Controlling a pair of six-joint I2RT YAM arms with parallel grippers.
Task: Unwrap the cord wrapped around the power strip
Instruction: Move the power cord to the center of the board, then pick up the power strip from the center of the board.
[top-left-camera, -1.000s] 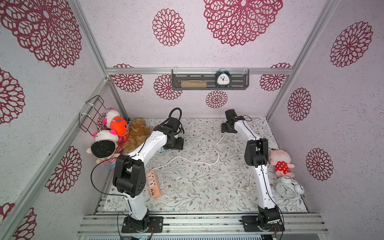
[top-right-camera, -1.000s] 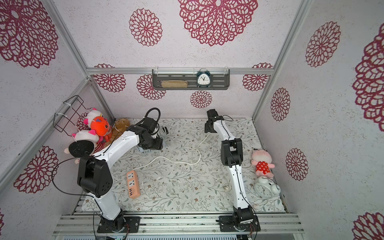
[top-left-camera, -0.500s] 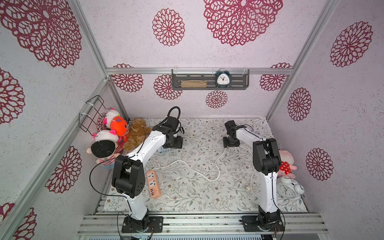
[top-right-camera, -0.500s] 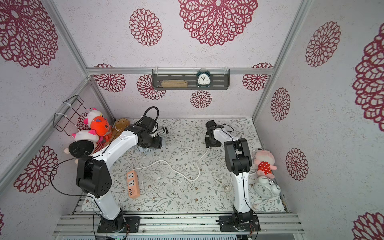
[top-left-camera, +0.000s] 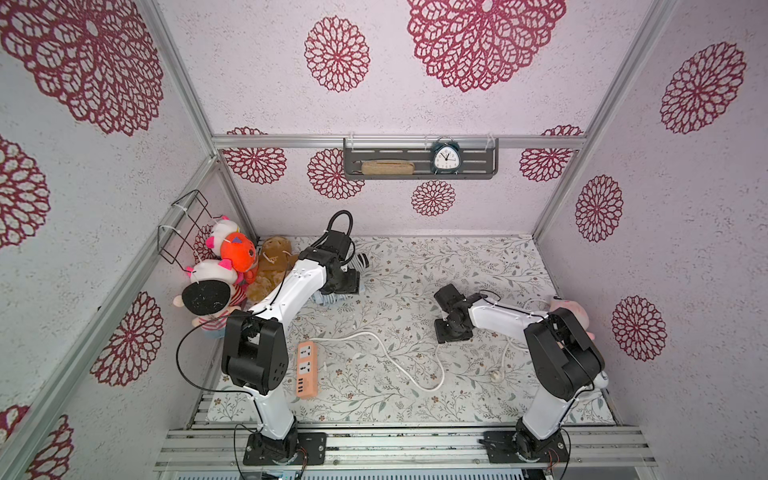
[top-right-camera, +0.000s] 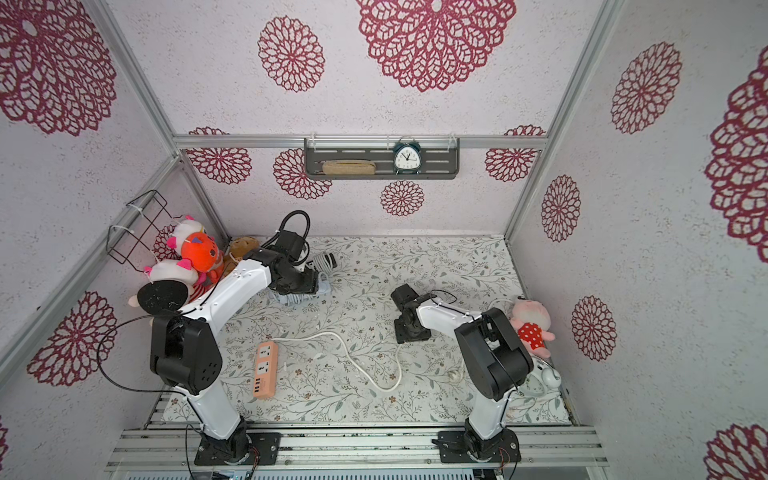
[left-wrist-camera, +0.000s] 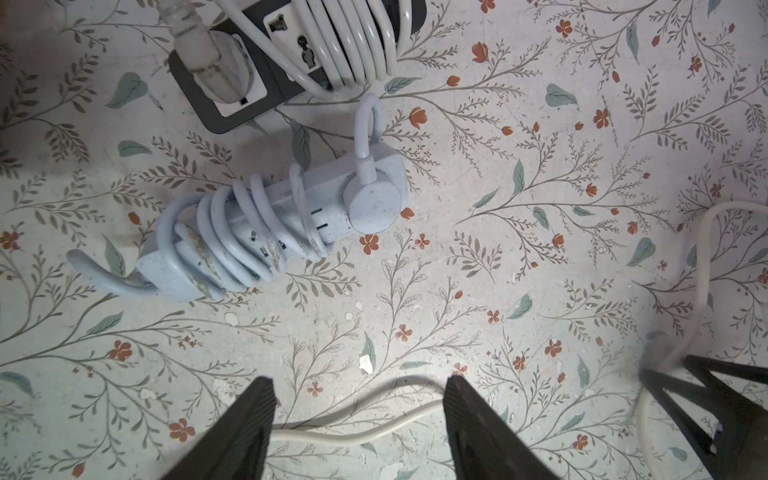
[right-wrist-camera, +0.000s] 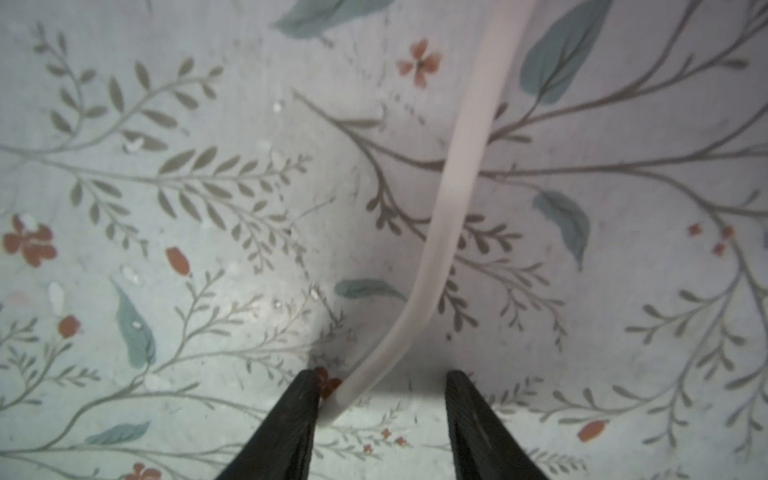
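Right pincer (right-wrist-camera: 382, 376) jaws apart, straddling white cord (right-wrist-camera: 457, 187) low on worktop (top-left-camera: 415, 266) — cord touches one jaw. Orange power strip (top-left-camera: 307, 370) sits near left, cord already loose; prob. a last straightening pull. Next: pinch, drag right. Left pincer (left-wrist-camera: 358, 380) apart, empty — arm stretched far left over blue power strip (left-wrist-camera: 270, 220), still wrapped.

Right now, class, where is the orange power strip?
In a top view the orange power strip lies near the front, beside the left arm, its white cord trailing toward the right arm.
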